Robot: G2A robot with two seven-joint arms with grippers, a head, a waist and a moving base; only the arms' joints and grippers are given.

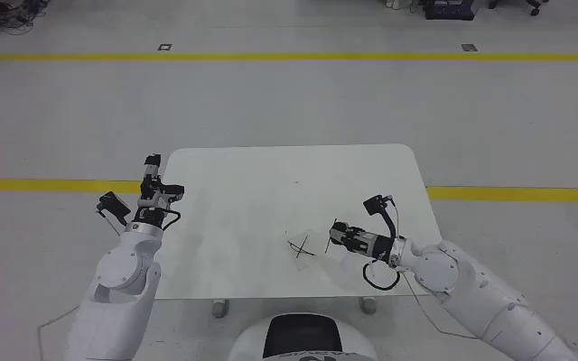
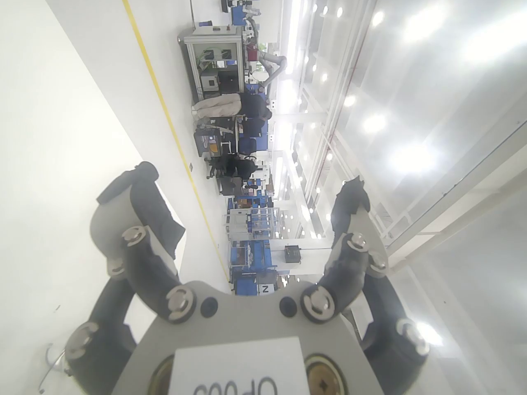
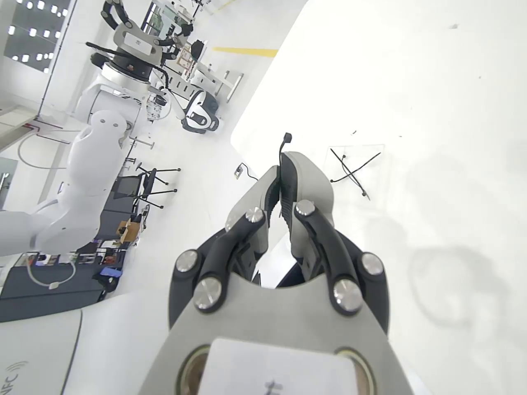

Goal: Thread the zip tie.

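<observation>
right gripper (image 3: 280,170) pinching one zip tie (image 3: 283,143), left gripper (image 2: 249,178) spread and bare
the right jaws press on the zip tie, its head poking past the tips, just beside the crossed spare ties (image 3: 354,170) on the table (image 1: 271,180); the left gripper hangs well apart from those ties, jaws wide; likely risk: the thin tie swivels in the pinch, so its tail misses the head

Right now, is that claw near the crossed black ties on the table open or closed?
Shut. The right gripper has its pads pressed together on a black zip tie, whose head pokes out past the tips.
</observation>
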